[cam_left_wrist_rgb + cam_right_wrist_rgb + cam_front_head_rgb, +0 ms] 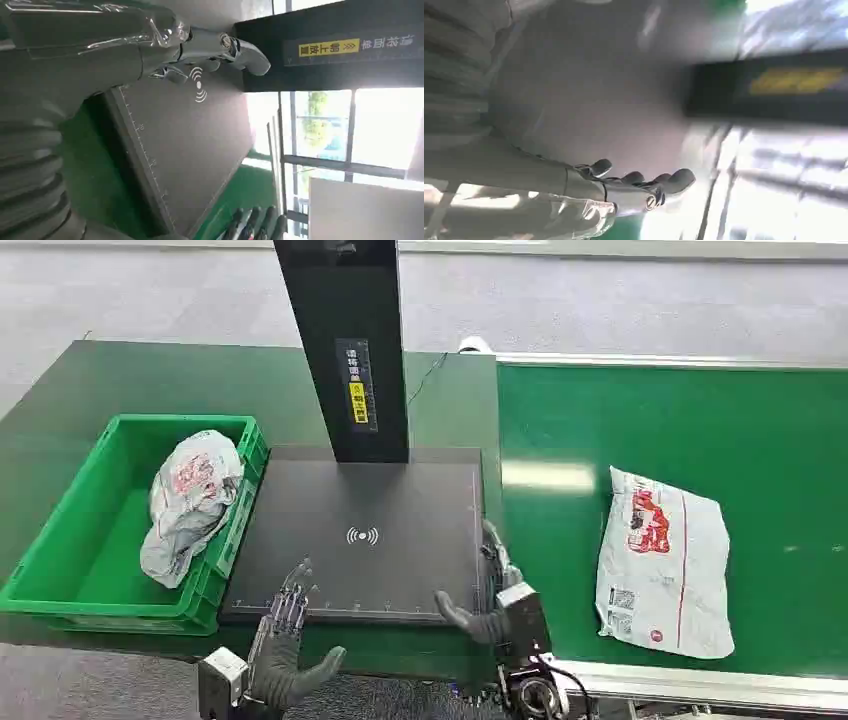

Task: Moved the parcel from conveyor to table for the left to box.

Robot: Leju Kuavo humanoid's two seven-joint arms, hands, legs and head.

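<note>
Both robot hands, left robot hand [285, 635] and right robot hand [490, 595], hover spread and empty (nothing moved yet); white printed plastic parcel [662, 558] lies on green conveyor belt [700, 420], right of the right one.

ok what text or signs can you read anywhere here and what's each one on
Yellow label on the black post: Chinese characters, too small to read for sure.
White text above that label: too small to read.
Wireless wave symbol, no words, on the black pad.
Red print and barcode labels on the white parcel: unreadable.
Red print on the bagged parcel in the green bin: unreadable.
</note>
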